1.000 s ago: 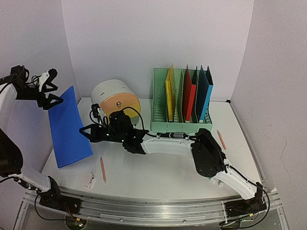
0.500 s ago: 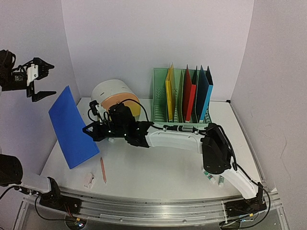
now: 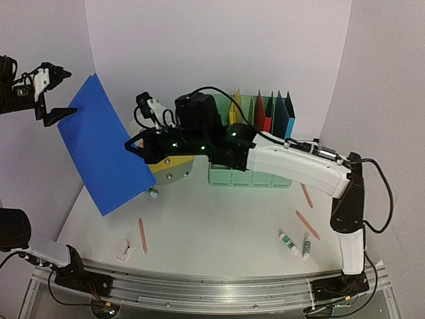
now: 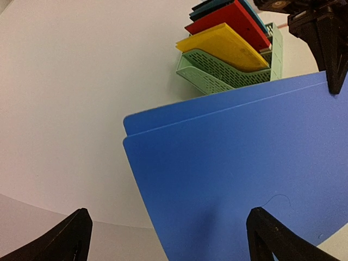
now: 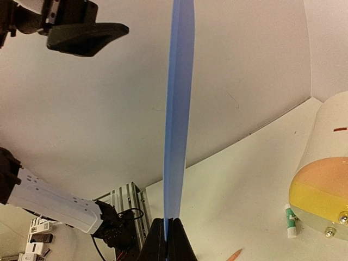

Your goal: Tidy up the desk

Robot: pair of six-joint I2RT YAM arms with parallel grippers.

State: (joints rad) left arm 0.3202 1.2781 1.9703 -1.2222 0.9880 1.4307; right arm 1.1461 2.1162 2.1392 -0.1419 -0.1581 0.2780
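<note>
Folder point(image 3: 99, 156) has swung up higher since the last frame, left of the rack point(image 3: 229, 174). Right gripper point(image 3: 136, 147) is pinched tight on its rack-side edge. Left gripper point(image 3: 61, 93) is spread wide and empty, further left, by the top corner. Step looks like filing the folder. Next: carry it over to the rack and drop it into a free slot. Desk point(image 3: 219, 232) lies well below both jaws.

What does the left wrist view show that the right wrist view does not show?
Only the left wrist view shows the green file rack with a yellow folder and a red folder in it. Only the right wrist view shows the white drum and a small white tube near it. Both show the blue folder, which the right gripper clamps, and the open left gripper.
</note>
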